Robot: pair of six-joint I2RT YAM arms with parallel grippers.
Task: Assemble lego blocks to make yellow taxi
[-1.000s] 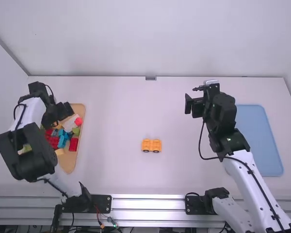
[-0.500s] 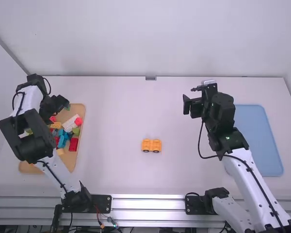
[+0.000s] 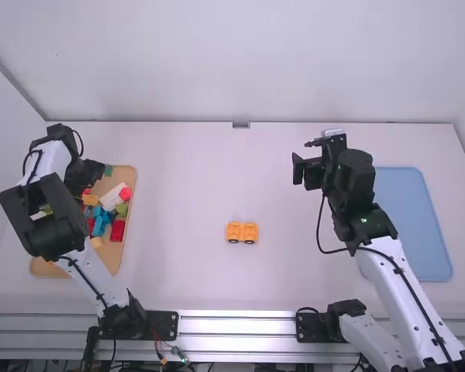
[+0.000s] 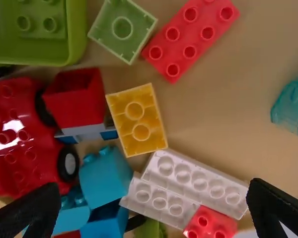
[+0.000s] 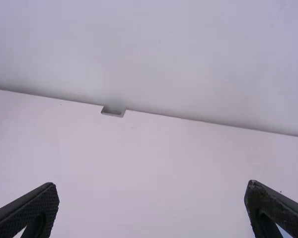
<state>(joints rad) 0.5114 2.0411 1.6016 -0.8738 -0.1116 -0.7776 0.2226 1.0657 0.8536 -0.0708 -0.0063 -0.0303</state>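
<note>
Left hand (image 3: 91, 172): up over the far end of the wooden tray, fingers spread wide, nothing between them as far as the left wrist view goes
Wooden tray (image 3: 125, 173): left side of the counter (image 3: 186, 178), loaded with loose blocks, long way running away from the camera
Yellow block (image 4: 136, 119): in that tray, hollow side facing up, long axis roughly crosswise in the high view, one end right by the white pieces (image 4: 181, 183)
White pieces: side by side, long axes slanting, far end over to the right in the high view, with a small red block (image 4: 210, 223) at them
Yellow taxi base (image 3: 242, 232): sat on the counter around the middle, between the two trays, long axis pretty much left to right, two dark wheels along the near side, can't tell which end is the nose tbh
Right hand (image 3: 306, 164): farther out than the taxi base and off to its right, fingers wide apart, released, holding nothing
Blue tray (image 3: 415, 225): far right, long way running away from the camera
</note>
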